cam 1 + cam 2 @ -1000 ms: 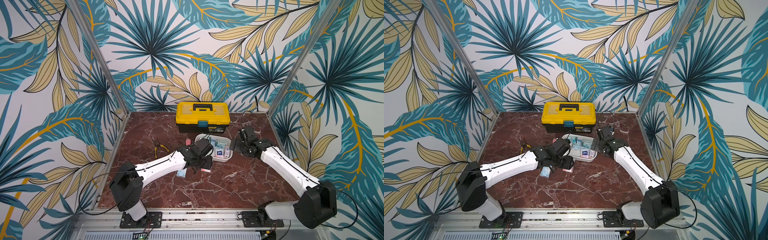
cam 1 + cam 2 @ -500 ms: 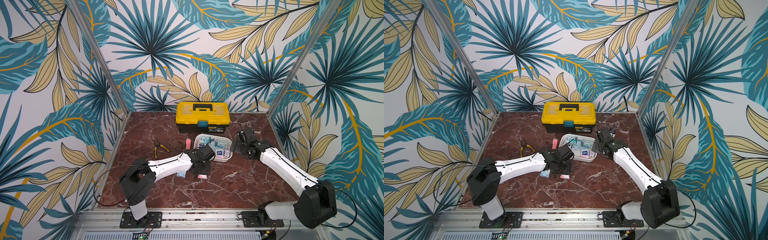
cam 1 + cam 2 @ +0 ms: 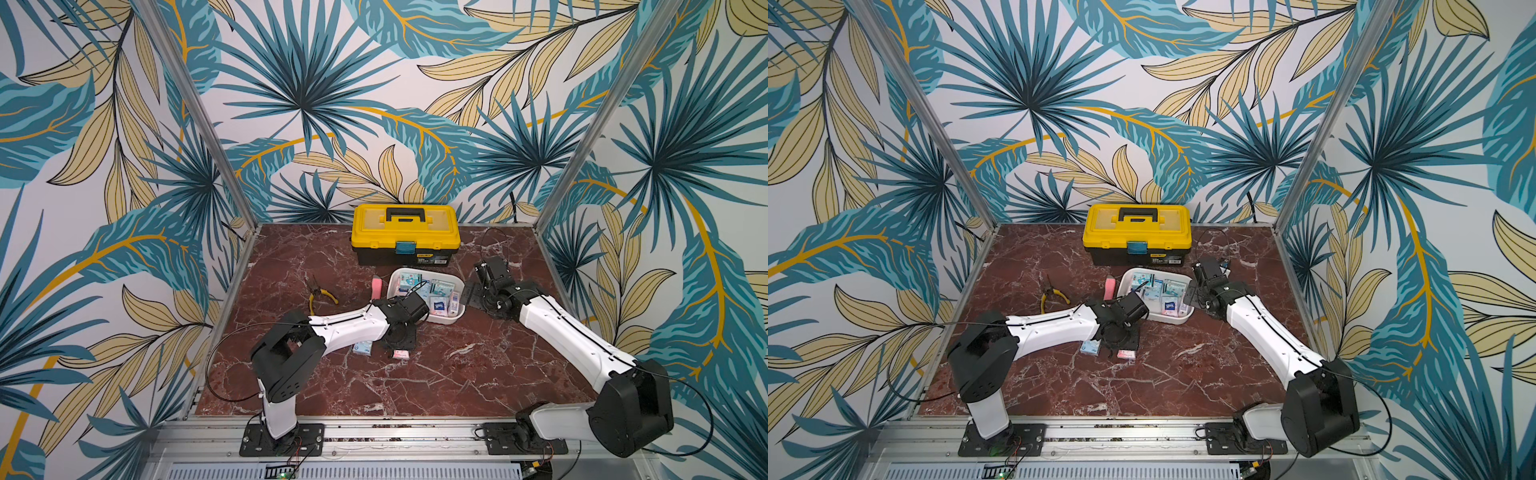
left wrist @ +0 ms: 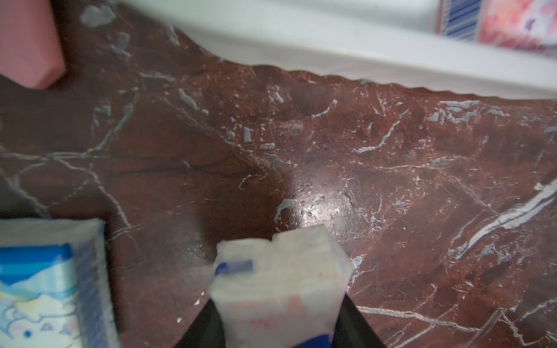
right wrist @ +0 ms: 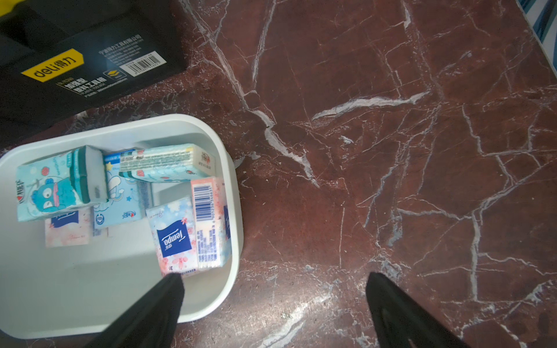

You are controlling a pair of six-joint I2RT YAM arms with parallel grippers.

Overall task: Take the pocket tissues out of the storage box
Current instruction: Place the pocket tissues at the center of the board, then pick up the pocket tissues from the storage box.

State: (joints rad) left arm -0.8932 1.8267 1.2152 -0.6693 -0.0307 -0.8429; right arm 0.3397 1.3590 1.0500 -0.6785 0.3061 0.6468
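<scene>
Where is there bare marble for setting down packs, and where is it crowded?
Free: the front marble between blue pack and front rail; the back corner between toolbox and pliers. Crowded: before the storage box, with left gripper and pink knife.

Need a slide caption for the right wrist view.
Open right pincer at the box rim, one finger above the tissue packs inside, one above the table; toolbox nearby.

Both top views are bright, evenly lit and sharp, with only faint soft shadows on the marble tabletop (image 3: 457,374). The left wrist view is blurred in part: the storage box (image 4: 361,51) rim ahead of the jaws is smeared, and glare sits just beyond the pocket tissue pack (image 4: 280,280) between them. The right wrist view is crisp, with glare between its blurred, dark jaws.
</scene>
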